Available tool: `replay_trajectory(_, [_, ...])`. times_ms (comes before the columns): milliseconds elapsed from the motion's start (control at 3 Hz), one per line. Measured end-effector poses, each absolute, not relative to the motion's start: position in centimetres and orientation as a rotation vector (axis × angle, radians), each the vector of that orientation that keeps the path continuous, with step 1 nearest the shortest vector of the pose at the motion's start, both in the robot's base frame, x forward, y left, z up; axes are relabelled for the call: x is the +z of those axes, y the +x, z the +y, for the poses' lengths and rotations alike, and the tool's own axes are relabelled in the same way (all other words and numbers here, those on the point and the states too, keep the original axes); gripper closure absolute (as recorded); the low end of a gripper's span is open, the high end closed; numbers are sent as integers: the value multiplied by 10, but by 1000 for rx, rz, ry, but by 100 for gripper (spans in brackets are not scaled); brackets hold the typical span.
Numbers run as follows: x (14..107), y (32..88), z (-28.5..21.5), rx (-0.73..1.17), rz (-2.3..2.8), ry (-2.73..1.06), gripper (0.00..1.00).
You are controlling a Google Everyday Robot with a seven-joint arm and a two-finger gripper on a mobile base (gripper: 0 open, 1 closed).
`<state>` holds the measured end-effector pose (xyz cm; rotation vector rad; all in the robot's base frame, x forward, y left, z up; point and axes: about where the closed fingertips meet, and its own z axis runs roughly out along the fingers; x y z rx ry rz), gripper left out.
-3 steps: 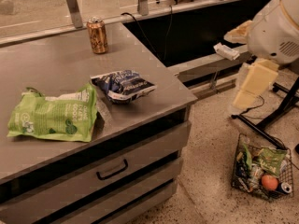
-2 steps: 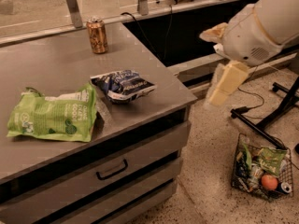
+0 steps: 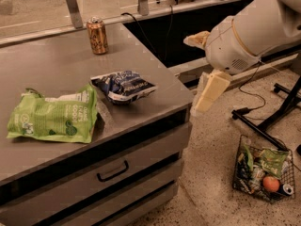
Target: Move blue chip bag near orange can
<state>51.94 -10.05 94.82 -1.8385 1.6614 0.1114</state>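
The blue chip bag [image 3: 123, 86], small, crinkled, dark blue with white patches, lies on the grey counter [image 3: 56, 65] near its right front corner. The orange can [image 3: 97, 36] stands upright at the back of the counter, well behind the bag. My gripper [image 3: 203, 67] hangs in the air just past the counter's right edge, to the right of the bag and a little above it. It touches nothing. Its two cream fingers [image 3: 210, 91] stand wide apart, open and empty.
A larger light-green bag [image 3: 51, 118] lies on the counter left of the blue bag. Drawers with a handle [image 3: 113, 171] face front. A wire basket [image 3: 263, 173] of items sits on the floor at the right. Dark stand legs [image 3: 273, 121] and cables lie behind it.
My arm and gripper have swung left, from the right edge of the view to the counter's right edge. The bags and the can have not moved.
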Motion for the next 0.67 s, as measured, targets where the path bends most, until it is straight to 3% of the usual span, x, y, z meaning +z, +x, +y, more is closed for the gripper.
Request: replay_trajectory(667, [920, 546, -42, 61, 1503, -1896, 0])
